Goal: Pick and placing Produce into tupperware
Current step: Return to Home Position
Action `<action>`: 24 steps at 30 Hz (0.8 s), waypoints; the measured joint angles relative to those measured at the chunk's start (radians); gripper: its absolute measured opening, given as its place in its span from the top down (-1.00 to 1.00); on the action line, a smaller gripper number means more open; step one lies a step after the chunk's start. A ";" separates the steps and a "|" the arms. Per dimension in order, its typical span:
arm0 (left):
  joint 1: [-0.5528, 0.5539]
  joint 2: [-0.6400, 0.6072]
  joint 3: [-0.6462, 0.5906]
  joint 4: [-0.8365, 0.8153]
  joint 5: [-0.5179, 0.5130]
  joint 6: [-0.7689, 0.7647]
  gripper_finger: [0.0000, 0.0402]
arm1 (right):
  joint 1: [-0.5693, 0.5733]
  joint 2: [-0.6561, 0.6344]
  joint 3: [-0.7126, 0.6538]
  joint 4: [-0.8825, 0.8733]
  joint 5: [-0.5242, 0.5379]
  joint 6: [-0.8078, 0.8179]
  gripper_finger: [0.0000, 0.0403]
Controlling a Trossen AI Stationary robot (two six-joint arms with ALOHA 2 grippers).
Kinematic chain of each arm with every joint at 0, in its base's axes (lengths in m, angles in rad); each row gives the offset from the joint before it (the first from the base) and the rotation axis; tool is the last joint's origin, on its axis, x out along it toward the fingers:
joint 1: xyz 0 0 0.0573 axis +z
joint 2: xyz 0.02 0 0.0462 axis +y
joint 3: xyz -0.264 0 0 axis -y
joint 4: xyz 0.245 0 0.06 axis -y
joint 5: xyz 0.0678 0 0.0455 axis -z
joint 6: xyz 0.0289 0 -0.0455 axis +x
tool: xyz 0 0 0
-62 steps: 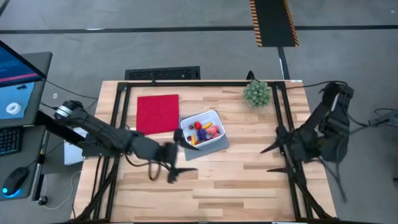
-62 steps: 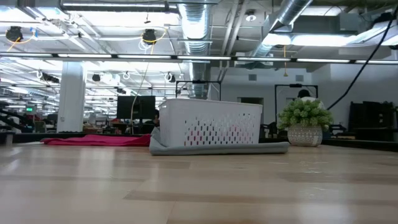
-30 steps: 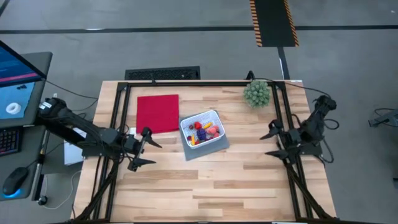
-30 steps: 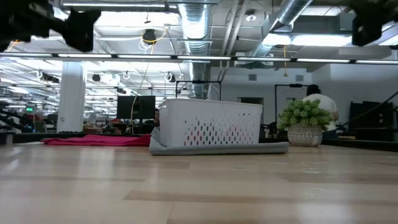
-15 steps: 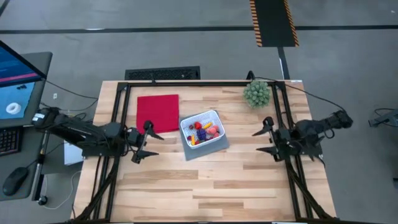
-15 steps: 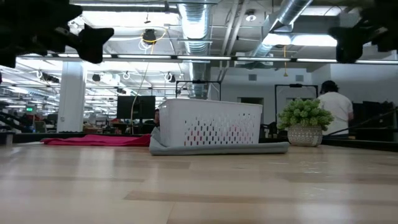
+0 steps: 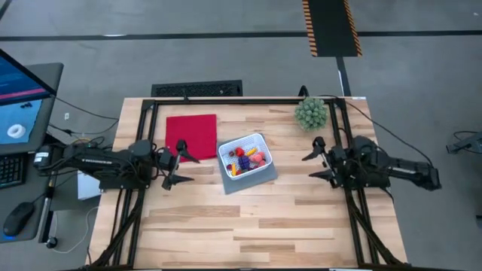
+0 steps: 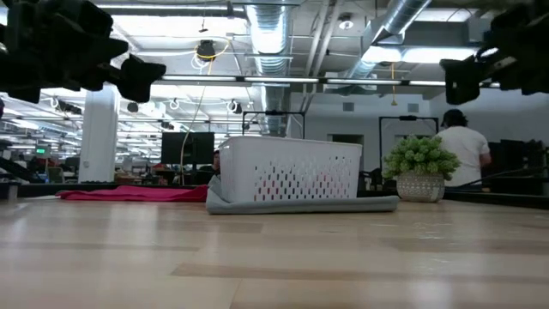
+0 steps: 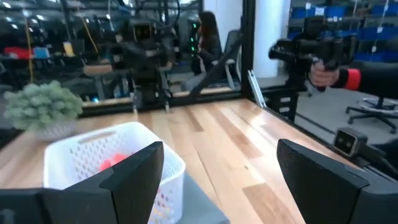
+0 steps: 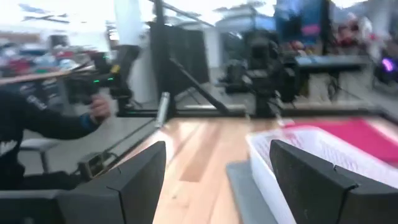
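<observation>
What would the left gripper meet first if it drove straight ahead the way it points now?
From above, the left gripper, open, points at the tupperware. The low view shows it higher than the rim, so it may pass over; I can't be sure.

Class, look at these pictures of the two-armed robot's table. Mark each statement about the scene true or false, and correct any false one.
1. The produce lies inside the tupperware. True.
2. The left gripper is shut on a piece of produce. False: it is open and empty, raised above the table next to the red cloth.
3. The green plant stands inside the tupperware. False: it stands on the table near a corner, apart from the tupperware.
4. The right gripper is open and holds nothing. True.
</observation>
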 joint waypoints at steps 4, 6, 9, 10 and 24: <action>0.052 -0.001 0.000 0.001 0.034 0.018 -0.53 | -0.076 0.009 0.000 -0.013 -0.014 0.072 -0.54; 0.085 -0.009 0.000 -0.030 0.032 0.018 -0.53 | -0.094 0.019 0.000 -0.015 -0.015 0.082 -0.54; 0.123 -0.046 -0.001 -0.046 0.122 0.022 -0.53 | -0.111 0.022 0.000 -0.014 -0.005 0.067 -0.54; 0.134 -0.065 -0.001 -0.044 0.172 0.022 -0.53 | -0.116 0.022 0.000 -0.014 -0.001 0.066 -0.54; 0.193 -0.550 -0.002 -0.353 0.118 -0.150 -0.53 | -0.119 0.022 0.000 -0.014 0.004 0.064 -0.54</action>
